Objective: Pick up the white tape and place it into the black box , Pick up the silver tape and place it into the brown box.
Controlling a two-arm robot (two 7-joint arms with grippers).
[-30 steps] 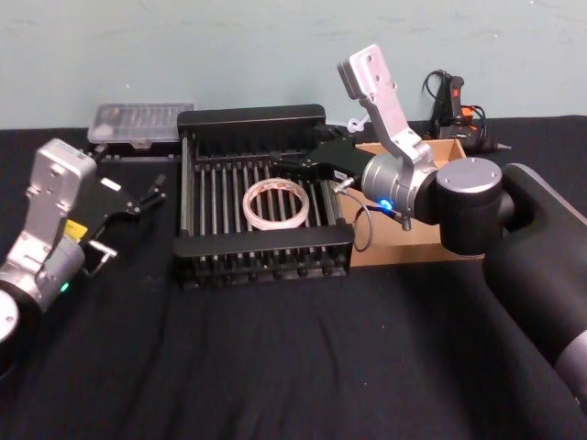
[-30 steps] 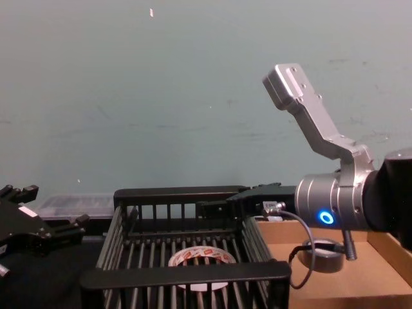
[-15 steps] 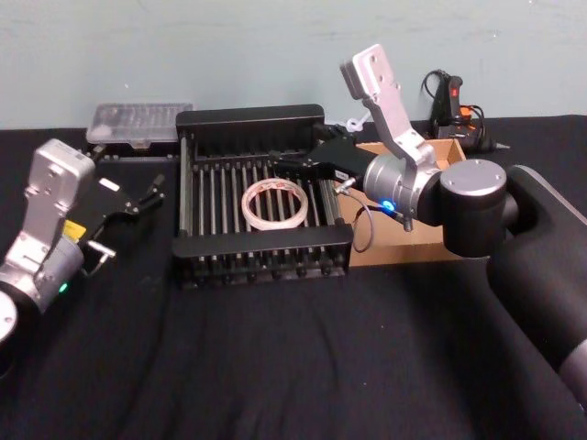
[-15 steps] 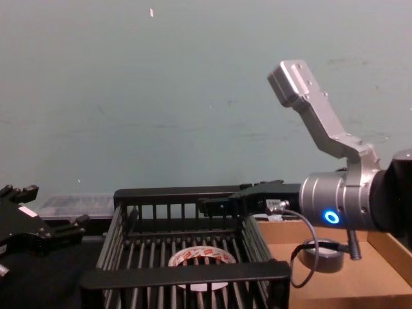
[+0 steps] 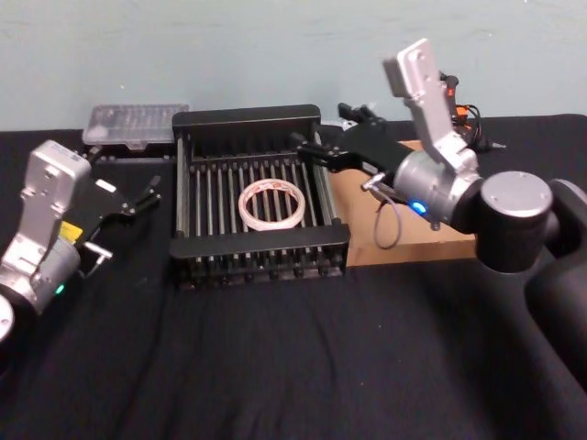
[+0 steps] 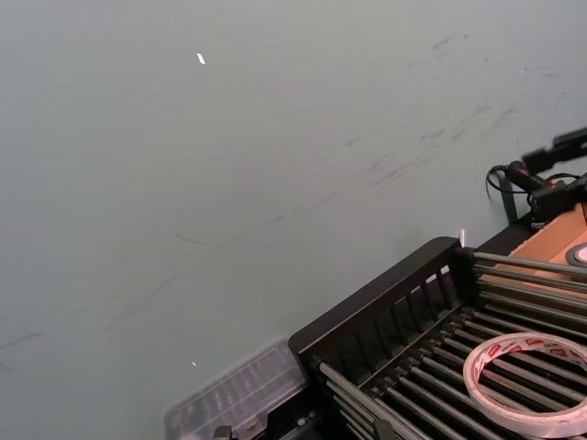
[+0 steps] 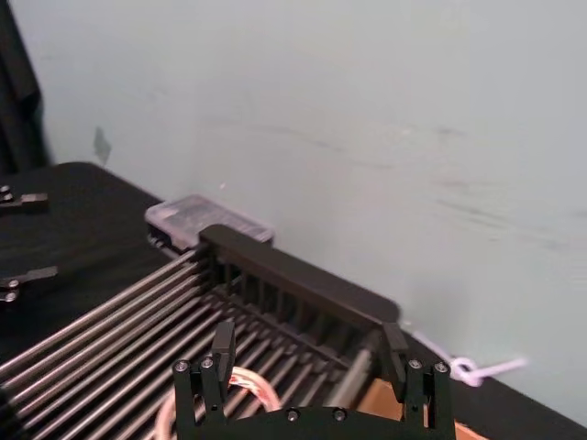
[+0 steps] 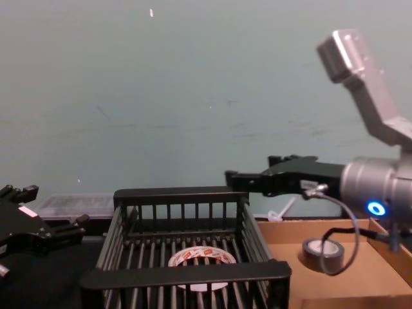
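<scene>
A scuffed pale green wall (image 8: 161,96) rises behind a table draped in black cloth (image 5: 275,367)

The desk (image 5: 275,367) is viewed from above and in front by the head camera, looking down. From the chest camera it is viewed low and level, facing the wall (image 8: 161,96). The black box (image 5: 248,252) is shared by all four views, seen close and obliquely from both wrist cameras, which are aimed largely at the wall.
</scene>
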